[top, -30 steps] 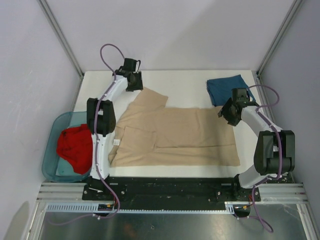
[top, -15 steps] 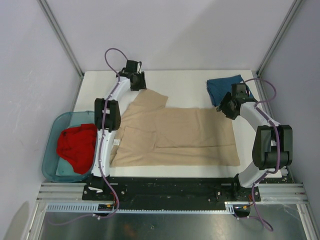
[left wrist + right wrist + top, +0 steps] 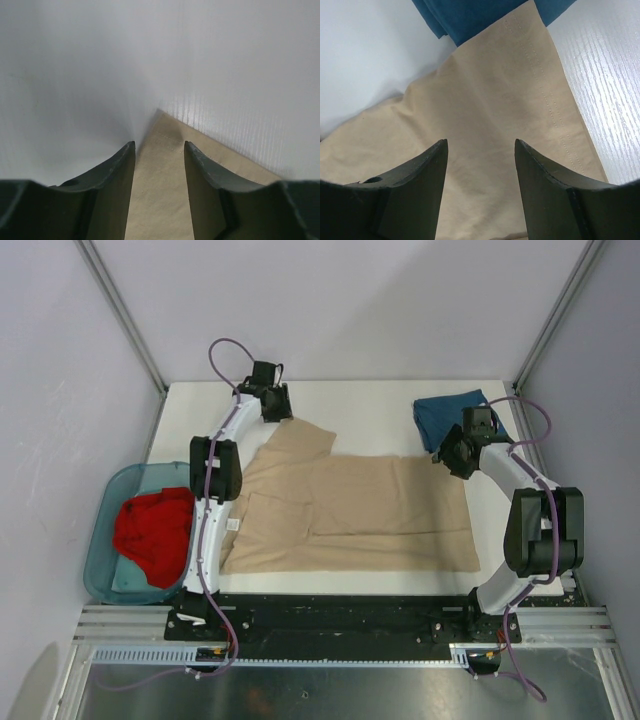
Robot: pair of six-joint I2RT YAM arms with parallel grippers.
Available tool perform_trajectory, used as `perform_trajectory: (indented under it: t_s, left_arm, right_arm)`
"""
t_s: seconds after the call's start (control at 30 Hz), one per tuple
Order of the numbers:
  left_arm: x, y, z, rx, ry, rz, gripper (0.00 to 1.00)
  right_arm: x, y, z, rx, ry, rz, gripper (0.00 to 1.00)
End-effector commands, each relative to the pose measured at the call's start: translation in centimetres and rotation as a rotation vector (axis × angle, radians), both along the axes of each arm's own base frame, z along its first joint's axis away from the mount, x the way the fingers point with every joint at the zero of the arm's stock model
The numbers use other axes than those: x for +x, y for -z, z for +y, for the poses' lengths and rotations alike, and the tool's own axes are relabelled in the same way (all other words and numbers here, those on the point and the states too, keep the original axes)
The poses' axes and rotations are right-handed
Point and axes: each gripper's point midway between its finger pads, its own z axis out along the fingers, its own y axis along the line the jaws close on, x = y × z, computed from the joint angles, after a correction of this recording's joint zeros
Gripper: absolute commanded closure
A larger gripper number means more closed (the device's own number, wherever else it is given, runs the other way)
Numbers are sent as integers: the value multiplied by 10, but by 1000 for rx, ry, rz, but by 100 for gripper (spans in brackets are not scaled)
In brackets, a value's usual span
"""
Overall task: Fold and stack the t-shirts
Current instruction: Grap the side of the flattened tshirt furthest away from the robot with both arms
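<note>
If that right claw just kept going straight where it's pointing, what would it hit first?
Most likely the tan t-shirt, whose hem corner lies ahead of the open right gripper; the blue t-shirt sits just beyond.

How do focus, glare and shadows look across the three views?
Top view: sharp, evenly lit, barely any shadow. Left wrist view: the near fingers are soft, and a grey shadow lies on the table ahead of the tan shirt. Right wrist view: the shirt's stitching is crisp, with glare on the table at right.
</note>
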Motion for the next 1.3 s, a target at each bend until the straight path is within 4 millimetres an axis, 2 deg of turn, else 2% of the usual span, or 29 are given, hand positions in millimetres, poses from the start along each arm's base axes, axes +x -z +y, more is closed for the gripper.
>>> perform_trajectory:
  t_s: [0.0,0.2,0.47,0.57,0.77,0.8,0.93,1.1,1.27]
  left_arm:
    - [2,-4,-8,-47,-1,-1,53]
    - [-3,5,-13,-55,-10,23,64]
    - [3,-1,-8,-37,-35,2,91]
    - [6,-5,-8,-38,-30,-15,99]
    - [11,-31,-2,-16,-45,-70,100]
    - [11,-36,-1,-14,-47,-79,100]
    - [11,-51,-1,-19,-38,-105,100]
    - [11,-58,-1,-20,-33,-119,100]
    - [10,-56,-1,-26,-29,-117,100]
  right_arm:
    - [16,-17,0,-3,-13,-56,40]
    - [17,-17,-2,-4,-9,-57,40]
    - [24,-16,-3,-8,-13,-61,40]
    - [31,-18,-9,-29,0,-74,40]
    - [50,-19,-25,-92,27,-108,40]
    - [53,-18,-34,-106,45,-109,40]
    - [61,-11,-53,-116,92,-106,47]
    - [72,-3,-66,-102,132,-103,57]
    - [82,2,-74,-114,174,-93,62]
